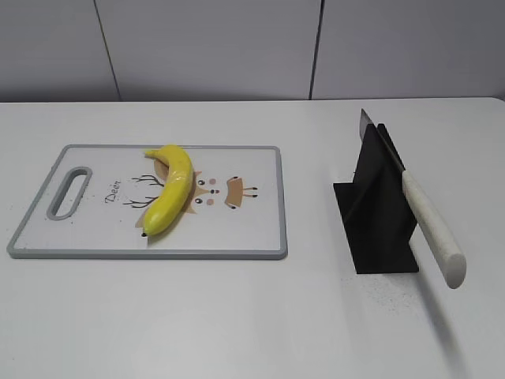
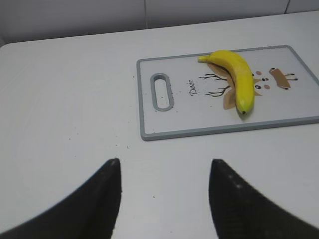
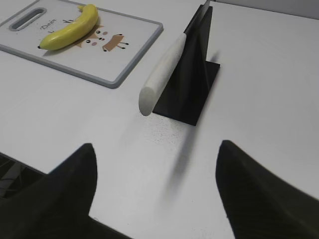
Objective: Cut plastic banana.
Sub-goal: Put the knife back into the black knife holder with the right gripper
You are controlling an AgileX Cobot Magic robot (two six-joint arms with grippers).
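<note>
The plastic banana [image 1: 170, 190] is glossy yellow and lies whole on a white cutting board [image 1: 252, 233] with a grey rim and a deer drawing. It also shows in the left wrist view [image 2: 238, 79] and the right wrist view [image 3: 70, 30]. A knife [image 1: 430, 225] with a white handle rests slanted in a black stand [image 1: 379, 221], handle toward the front; it shows in the right wrist view [image 3: 162, 77] too. My left gripper [image 2: 164, 167] is open and empty above bare table, short of the board. My right gripper [image 3: 157, 152] is open and empty, short of the knife handle.
The cutting board [image 2: 209, 117] has a slot handle [image 2: 162, 91] at its left end. The black stand [image 3: 192, 79] sits right of the board. A grey wall runs behind the white table. The table's front edge shows in the right wrist view [image 3: 30, 164].
</note>
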